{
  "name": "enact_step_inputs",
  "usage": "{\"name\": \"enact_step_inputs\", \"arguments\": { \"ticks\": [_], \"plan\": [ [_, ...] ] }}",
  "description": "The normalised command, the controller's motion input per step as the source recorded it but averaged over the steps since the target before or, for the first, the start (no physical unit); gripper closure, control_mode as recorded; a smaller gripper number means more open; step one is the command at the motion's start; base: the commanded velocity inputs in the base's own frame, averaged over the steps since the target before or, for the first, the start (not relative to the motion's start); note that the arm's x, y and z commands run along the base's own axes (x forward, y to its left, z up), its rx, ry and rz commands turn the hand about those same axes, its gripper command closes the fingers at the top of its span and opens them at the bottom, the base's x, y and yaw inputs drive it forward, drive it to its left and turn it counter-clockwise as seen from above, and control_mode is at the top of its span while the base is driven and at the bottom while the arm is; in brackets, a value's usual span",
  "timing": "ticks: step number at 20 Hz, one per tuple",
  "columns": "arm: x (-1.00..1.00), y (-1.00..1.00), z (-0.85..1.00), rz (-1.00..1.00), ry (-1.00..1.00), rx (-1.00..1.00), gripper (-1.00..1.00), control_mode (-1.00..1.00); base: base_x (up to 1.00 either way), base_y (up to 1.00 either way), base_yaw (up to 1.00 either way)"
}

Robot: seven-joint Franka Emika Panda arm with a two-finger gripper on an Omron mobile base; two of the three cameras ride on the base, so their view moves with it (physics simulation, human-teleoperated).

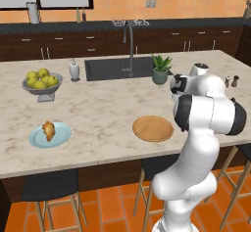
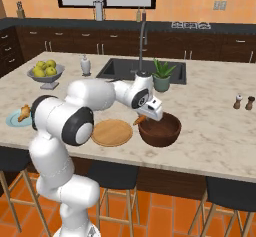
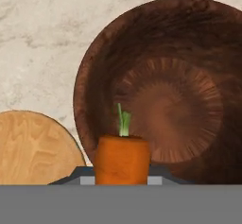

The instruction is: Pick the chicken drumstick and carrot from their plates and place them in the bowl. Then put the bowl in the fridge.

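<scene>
Over the near left rim of the bowl (image 2: 160, 129), pincer (image 2: 145, 117) closed on the carrot (image 3: 122, 159), orange stub gripped between the two fingertips with its green stalk pointing toward the bowl's hollow. Bowl dark brown, glossy, nothing inside as seen from the hand view, sitting on the counter (image 2: 210, 131) toward its near edge. Just left of the bowl, close but not touching, tan wooden plate (image 2: 112, 132), bare. Far to the left, well apart, pale blue plate (image 1: 49, 134) carrying the chicken drumstick (image 1: 48, 130), golden-brown and lumpy. Beyond the blue plate, grey footed bowl (image 1: 42, 88) heaped with yellow-green fruits (image 1: 41, 78). Further along, white soap dispenser (image 1: 74, 70) beside the dark sink (image 1: 117, 68) with its tall faucet (image 1: 131, 47); potted green plant (image 2: 162, 75) at the sink's right corner, directly behind the bowl and the arm's wrist. Two small shakers (image 2: 244, 102) standing far right on the counter, well clear. Nothing between carrot and bowl. Counter a pale marbled stone island with dark stools (image 2: 115, 175) tucked under its near side, over an orange tiled floor (image 1: 108, 206). Behind, dark wood cabinets (image 2: 75, 41) under a dark worktop, orange wall, window above.
</scene>
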Motion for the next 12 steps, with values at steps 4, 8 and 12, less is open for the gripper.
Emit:
{"name": "enact_step_inputs", "arguments": {
  "ticks": [4, 8, 12],
  "plan": [
    [0.37, -0.50, -0.37, 0.00, 0.07, 0.00, 1.00, -1.00, 0.00, 0.00, 0.00],
    [0.15, -0.33, -0.51, -0.01, 0.01, 0.00, 1.00, -1.00, 0.00, 0.00, 0.00],
    [0.17, -0.12, -0.54, -0.01, 0.09, 0.00, -1.00, -1.00, 0.00, 0.00, 0.00]
  ]
}}
